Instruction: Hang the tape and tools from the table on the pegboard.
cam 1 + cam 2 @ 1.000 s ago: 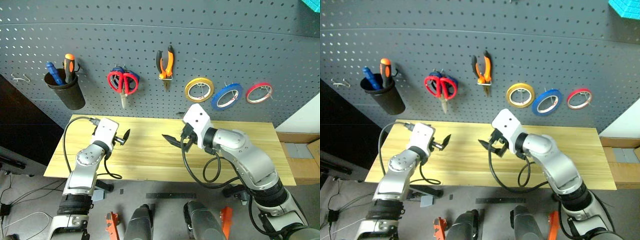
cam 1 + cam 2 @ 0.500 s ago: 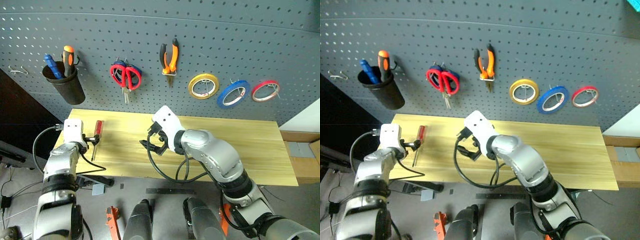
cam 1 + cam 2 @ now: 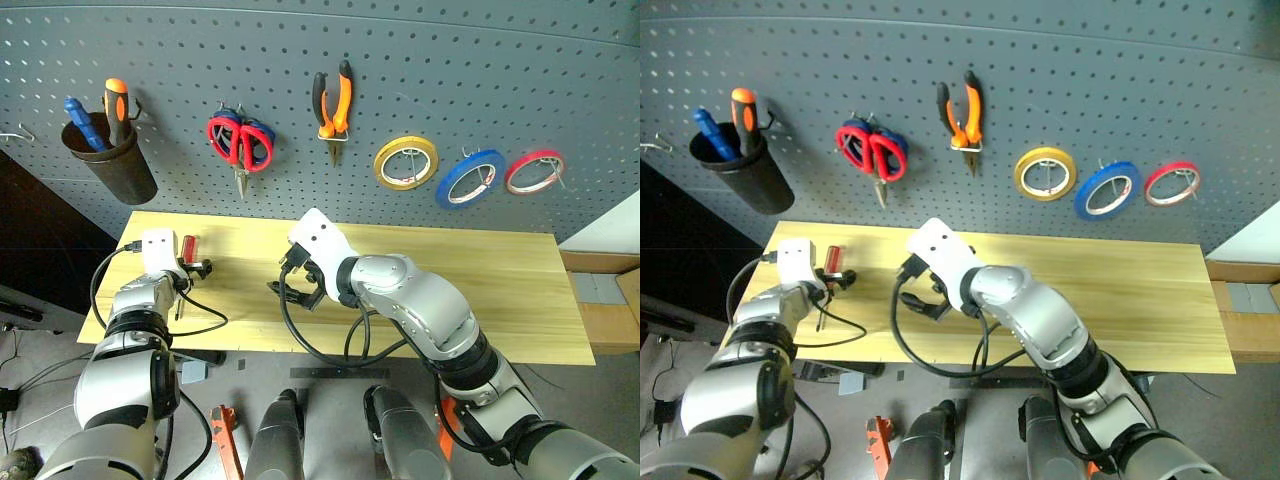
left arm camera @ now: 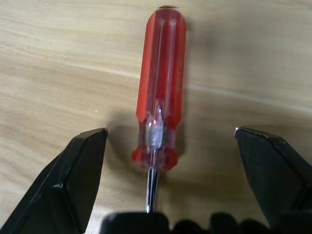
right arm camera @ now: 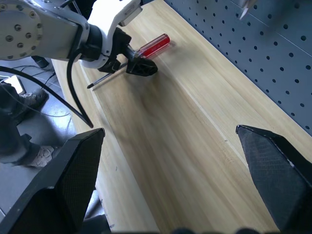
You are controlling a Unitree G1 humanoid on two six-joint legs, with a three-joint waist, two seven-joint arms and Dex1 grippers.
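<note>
Over at the left end of the light yellowish wood-grain table (image 3: pixel 480 290), the slim screwdriver with the translucent red handle (image 4: pixel 161 97) lies flat. The left gripper (image 4: pixel 170 180) has its black fingers spread wide on either side of the handle, not touching. Mid-table, the right gripper (image 3: pixel 285 290) hovers, fingers apart, holding nothing.

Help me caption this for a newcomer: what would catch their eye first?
The dark pegboard hung with colour: red-handled scissors, orange pliers, then yellow tape, blue tape and red-pink tape in a row. On the wood table, one red-handled screwdriver lies near the left end, the left gripper open astride it.
</note>
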